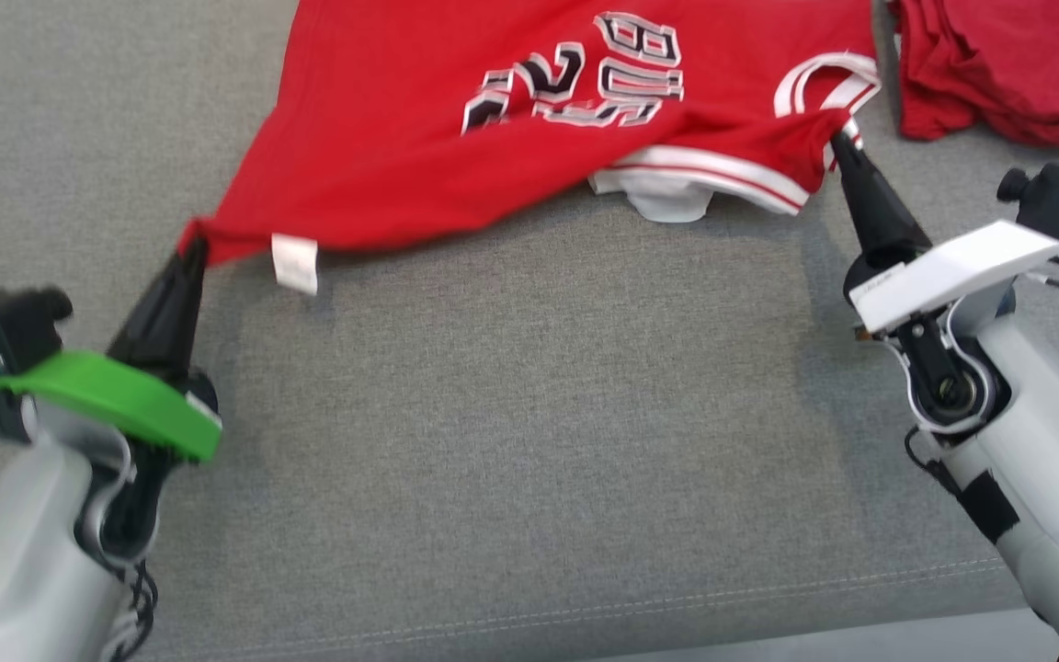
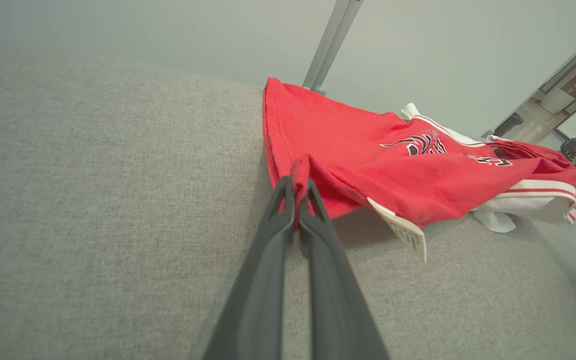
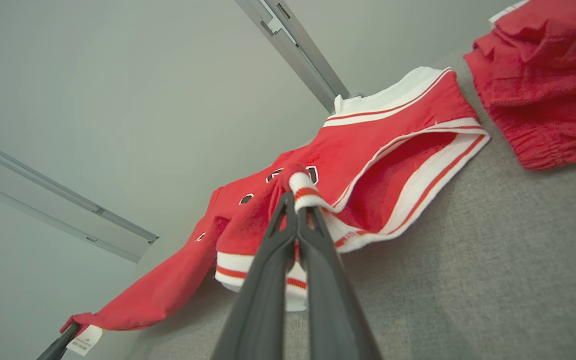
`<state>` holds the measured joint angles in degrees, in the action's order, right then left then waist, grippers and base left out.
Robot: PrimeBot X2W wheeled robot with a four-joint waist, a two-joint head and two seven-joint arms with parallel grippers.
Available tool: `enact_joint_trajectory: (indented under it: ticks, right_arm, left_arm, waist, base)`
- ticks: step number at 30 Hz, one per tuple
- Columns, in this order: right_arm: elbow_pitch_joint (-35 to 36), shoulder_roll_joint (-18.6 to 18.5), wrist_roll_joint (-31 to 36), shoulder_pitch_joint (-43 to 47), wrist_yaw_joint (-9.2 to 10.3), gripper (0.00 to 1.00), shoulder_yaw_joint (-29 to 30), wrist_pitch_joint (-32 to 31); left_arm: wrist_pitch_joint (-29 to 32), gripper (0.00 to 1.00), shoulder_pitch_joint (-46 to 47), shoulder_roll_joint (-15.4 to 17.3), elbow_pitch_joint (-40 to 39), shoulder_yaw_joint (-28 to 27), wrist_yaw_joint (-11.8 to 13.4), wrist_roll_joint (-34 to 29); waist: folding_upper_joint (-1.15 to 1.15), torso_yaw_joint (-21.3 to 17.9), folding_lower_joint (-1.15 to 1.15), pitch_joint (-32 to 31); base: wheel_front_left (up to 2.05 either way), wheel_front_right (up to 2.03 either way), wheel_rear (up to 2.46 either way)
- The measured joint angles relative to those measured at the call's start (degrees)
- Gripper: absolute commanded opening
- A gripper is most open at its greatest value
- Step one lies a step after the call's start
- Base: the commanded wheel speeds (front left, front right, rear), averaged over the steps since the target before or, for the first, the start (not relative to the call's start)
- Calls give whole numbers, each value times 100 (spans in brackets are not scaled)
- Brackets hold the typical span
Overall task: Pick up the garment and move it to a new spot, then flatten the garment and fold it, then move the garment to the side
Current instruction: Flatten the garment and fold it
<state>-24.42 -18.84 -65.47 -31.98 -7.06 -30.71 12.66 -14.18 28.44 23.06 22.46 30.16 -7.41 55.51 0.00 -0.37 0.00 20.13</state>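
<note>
**Head view: red jersey pinched at two corners and spread across the cushion**

The red jersey lies in the upper middle of the frame on a grey cushion, its lettering facing up. The left gripper, at the left of the frame, is closed on the hem corner just beside the white label. The right gripper, at the upper right, is closed on the white-and-red trim of the neckline. In each wrist view, the two dark fingers meet with a small fold of cloth pinched between their tips.

The near edge of the jersey runs between the two grips, pulled into a point at the left. That edge is raised slightly, since a shadow shows beneath it in the left wrist view. Holding two well-separated points on one edge looks like a way to spread the cloth, so the jersey can be dragged or laid down flat instead of bunching. This appears to be the moving or flattening step, and no fold is made yet. Some white lining sags out under the middle, so the jersey is not flat.

A second crumpled red garment sits in the upper right corner, near the held neckline but not touching it.
</note>
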Motion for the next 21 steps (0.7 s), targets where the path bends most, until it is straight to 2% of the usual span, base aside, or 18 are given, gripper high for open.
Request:
enact_joint_trajectory:
  ticks: [9,15,21]
  right_arm:
    - [419,-237,-665,552,0,0,-104,11]
    - [814,-579,-1036,818,0,0,-97,12]
    - [738,-786,-1223,1172,0,0,-341,-280]
  left_arm:
    - [0,0,-730,-44,77,44,0,-31]
    - [-5,0,-1115,-49,-98,-78,0,-32]
    - [-7,0,-1383,-87,-208,-135,4,-33]
  waist:
    - [0,37,0,-538]
    - [0,99,0,-907]
    - [0,155,0,-1178]
  base:
    - [0,0,0]
    - [0,0,0]
    - [0,0,0]
